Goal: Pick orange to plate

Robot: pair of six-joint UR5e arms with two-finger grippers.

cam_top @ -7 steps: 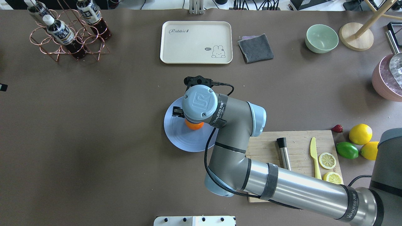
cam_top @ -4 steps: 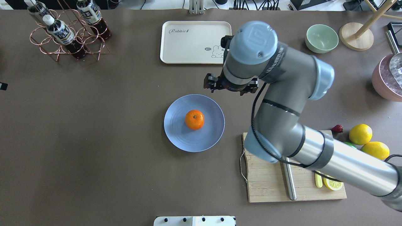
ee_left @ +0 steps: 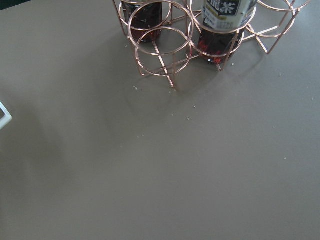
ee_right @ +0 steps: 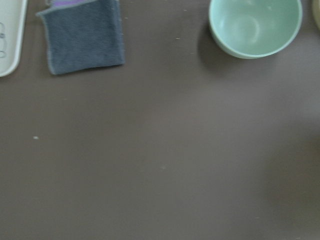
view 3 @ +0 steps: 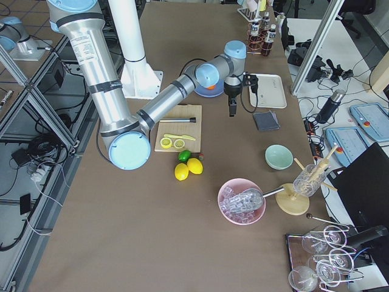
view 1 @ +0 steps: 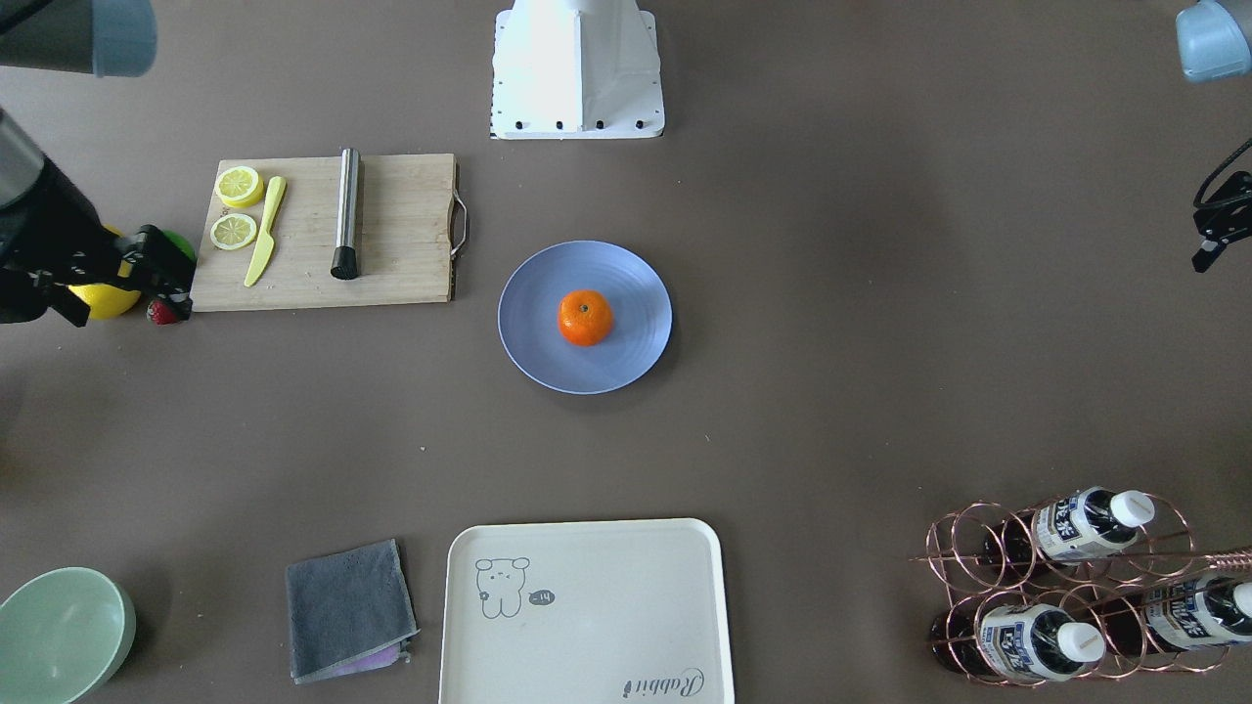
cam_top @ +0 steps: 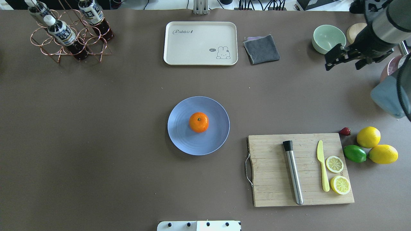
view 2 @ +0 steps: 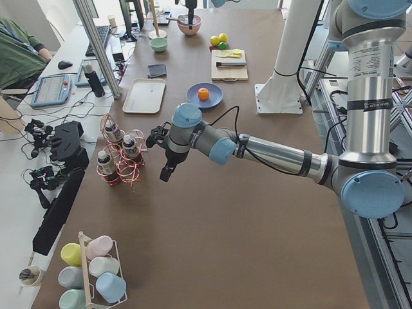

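The orange (cam_top: 198, 122) rests at the middle of the pale blue plate (cam_top: 180, 136), stem dot up, with nothing touching it; the front view shows the orange (view 1: 585, 318) and the plate (view 1: 631, 360) the same way. My right gripper (cam_top: 348, 59) hangs open and empty far off at the back right, beside the green bowl (cam_top: 329, 38). In the front view the right gripper (view 1: 98, 284) sits over the lemons. My left gripper (view 2: 164, 156) hovers next to the bottle rack (view 2: 119, 158); only a sliver of it shows at the front view's edge, but it is open and empty.
A cutting board (cam_top: 273, 170) with a muddler, yellow knife and lemon slices lies right of the plate. Two lemons (cam_top: 368, 137), a lime and a strawberry sit beyond it. The cream tray (cam_top: 200, 43) and a grey cloth (cam_top: 261, 48) lie at the back.
My right gripper, down at the orange a second ago, rose and swung away to the back right. The orange stays on the plate.
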